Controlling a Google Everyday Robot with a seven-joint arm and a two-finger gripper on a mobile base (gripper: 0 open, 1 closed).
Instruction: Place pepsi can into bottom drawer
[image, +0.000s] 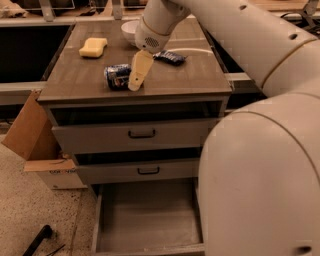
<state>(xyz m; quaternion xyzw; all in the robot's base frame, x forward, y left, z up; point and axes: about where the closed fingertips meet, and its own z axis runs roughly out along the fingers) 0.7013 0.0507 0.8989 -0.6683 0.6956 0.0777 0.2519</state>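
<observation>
Where the gripper (135, 84) hangs, a blue pepsi can (115, 76) lies sideways.

The grey-brown wood-grain worktop (190, 77) has the cream gripper (135, 82) low over its front. Right beside the gripper, on its left, a dark-blue metal pepsi can (116, 76) lies on its side. A yellow sponge block (93, 47) sits farther back-left, a white round bowl (128, 30) behind, and a flat dark snack packet (170, 57) back-right.

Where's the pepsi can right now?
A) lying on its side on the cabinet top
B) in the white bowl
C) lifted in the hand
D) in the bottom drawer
A: the pepsi can lies on its side on the cabinet top, with the hand low right beside it, and the bottom drawer stands open without it.
</observation>
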